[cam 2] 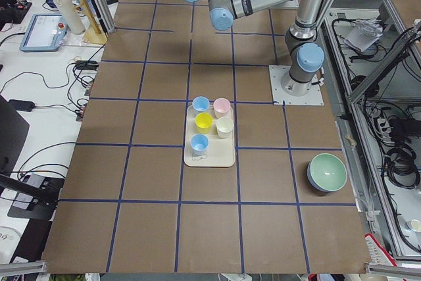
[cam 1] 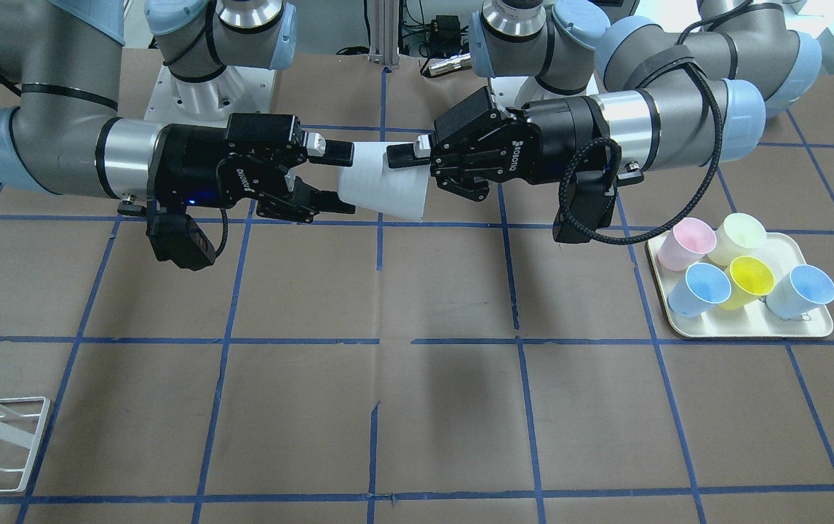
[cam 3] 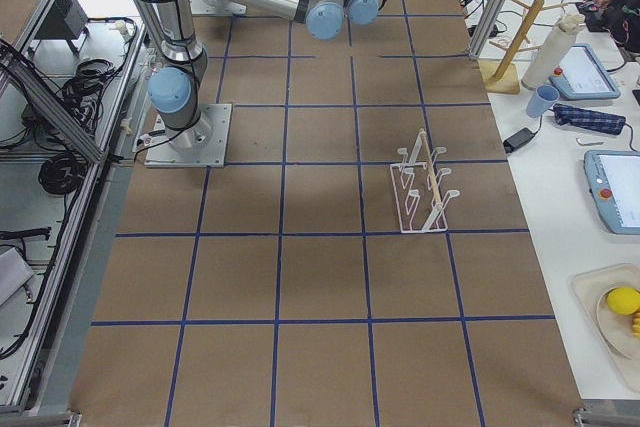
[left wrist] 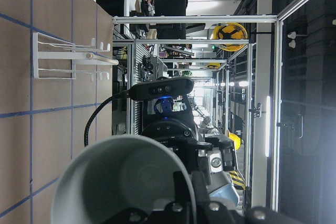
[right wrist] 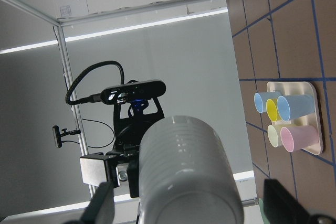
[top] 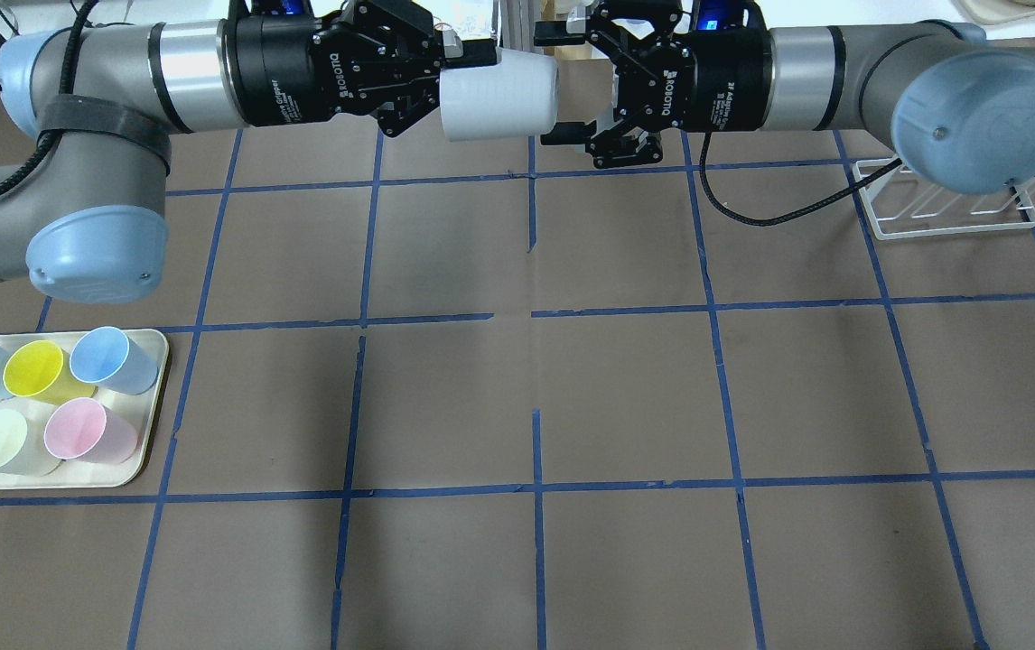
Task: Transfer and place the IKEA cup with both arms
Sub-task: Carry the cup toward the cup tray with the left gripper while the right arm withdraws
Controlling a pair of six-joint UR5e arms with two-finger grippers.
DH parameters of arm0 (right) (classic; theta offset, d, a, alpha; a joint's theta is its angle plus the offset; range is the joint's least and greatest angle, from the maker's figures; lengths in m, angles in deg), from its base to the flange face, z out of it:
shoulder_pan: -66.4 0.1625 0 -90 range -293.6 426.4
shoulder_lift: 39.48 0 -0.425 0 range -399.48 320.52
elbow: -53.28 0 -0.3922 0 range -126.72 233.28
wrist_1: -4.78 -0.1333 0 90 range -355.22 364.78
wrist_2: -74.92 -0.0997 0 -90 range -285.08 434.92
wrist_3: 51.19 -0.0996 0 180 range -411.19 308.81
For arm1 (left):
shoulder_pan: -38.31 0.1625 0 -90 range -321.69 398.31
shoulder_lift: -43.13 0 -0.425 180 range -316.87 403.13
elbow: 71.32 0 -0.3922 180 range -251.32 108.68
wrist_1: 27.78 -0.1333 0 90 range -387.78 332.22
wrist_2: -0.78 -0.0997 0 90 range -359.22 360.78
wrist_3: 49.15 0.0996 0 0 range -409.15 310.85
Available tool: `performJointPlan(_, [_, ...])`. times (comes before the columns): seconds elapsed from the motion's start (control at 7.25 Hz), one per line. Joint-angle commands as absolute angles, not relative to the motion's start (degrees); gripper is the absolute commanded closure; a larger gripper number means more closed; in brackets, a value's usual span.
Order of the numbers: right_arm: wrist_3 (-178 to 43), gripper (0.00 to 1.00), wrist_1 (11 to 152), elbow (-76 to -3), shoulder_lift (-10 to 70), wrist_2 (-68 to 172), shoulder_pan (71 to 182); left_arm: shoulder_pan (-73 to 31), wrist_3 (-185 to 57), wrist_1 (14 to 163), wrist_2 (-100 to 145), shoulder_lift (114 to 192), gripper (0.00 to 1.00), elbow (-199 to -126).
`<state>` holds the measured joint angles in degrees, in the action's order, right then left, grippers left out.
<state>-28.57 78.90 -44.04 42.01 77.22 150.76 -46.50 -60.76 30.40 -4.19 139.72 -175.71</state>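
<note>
The pale grey IKEA cup [cam 1: 388,185] lies on its side in the air between both grippers, above the table near the robot's bases; it also shows in the overhead view [top: 504,90]. My left gripper [cam 1: 399,160] [top: 463,77] is shut on the cup's rim, with one finger inside the mouth, as the left wrist view shows [left wrist: 115,182]. My right gripper [cam 1: 344,178] [top: 549,86] is open, its fingers on either side of the cup's base end, apart from it. The right wrist view shows the cup's base [right wrist: 184,166] between its two spread fingers.
A cream tray [top: 152,451] [cam 1: 752,331] with pink, yellow, pale green and two blue cups sits on the robot's left side. A white wire rack [top: 951,212] [cam 3: 420,197] stands on the right side. A green bowl [cam 2: 327,172] sits near the table's left end.
</note>
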Motion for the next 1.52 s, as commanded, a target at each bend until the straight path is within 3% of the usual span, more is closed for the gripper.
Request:
performJointPlan(0.0, [-29.40,0.00,79.05,-44.02,42.00,78.51,144.40,-46.50,-60.75,30.58,-5.62,138.76,1.00,-175.30])
performJointPlan(0.55, [-31.76,0.00,79.49,-42.53,43.83,102.01,141.55,-46.24,-59.27,30.58,-38.40,137.18,1.00,-175.47])
performJointPlan(0.83, [-49.75,0.00,91.98,-42.52,46.73,117.73,142.33,-45.80,-50.62,35.64,-59.93,135.69,1.00,-174.77])
performJointPlan(1.38, [-57.79,0.00,93.57,-42.08,55.33,149.62,149.09,-26.43,-7.36,53.06,-79.07,131.73,1.00,-174.24])
